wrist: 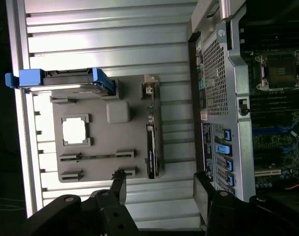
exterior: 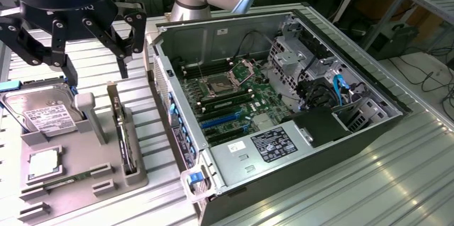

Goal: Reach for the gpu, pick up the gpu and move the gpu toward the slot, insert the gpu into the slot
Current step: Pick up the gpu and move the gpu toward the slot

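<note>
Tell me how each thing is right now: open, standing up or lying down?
Black robot gripper: open, holding nothing.
Thin black gpu card with silver bracket: standing on edge in the grey plastic tray, untouched.
Silver boxy hard drive: propped up in the tray.
Square silver processor chip: lying flat in the tray.
Thin green memory stick: sitting in a tray groove.
Grey metal computer case: on its side, open.

The gpu shows as a thin black edge in a plain grey tray, next to a silver hard drive with a white label and a blue carrier. The gripper is black and the table is ribbed silver metal. Inside the grey case, the motherboard is green with blue slots.
</note>
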`<state>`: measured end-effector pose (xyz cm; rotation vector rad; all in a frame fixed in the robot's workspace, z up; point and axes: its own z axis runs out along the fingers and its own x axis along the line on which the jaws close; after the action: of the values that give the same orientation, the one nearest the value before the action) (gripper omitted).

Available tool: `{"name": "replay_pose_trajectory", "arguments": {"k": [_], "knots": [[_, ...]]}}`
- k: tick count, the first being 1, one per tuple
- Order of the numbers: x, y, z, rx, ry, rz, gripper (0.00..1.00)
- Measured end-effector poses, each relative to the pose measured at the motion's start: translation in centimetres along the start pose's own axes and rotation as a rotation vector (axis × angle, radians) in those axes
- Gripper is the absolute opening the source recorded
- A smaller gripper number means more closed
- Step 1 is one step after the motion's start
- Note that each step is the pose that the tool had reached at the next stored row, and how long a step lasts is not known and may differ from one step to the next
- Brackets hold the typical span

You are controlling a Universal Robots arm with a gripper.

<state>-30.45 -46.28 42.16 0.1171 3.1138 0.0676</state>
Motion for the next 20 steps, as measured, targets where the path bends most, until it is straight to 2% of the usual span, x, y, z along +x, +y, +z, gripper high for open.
{"name": "replay_pose_trajectory", "arguments": {"k": [8,13,15,20], "knots": [[0.0,0.0,0.39,-0.0001,0.0002,-0.004,0.66],[0.0,-0.03,1.02,-0.0001,0.0004,-0.006,0.66],[0.0,-0.05,1.59,-0.0001,0.0004,-0.008,0.66],[0.0,-0.07,2.05,0.0001,0.0004,-0.01,0.66]]}}
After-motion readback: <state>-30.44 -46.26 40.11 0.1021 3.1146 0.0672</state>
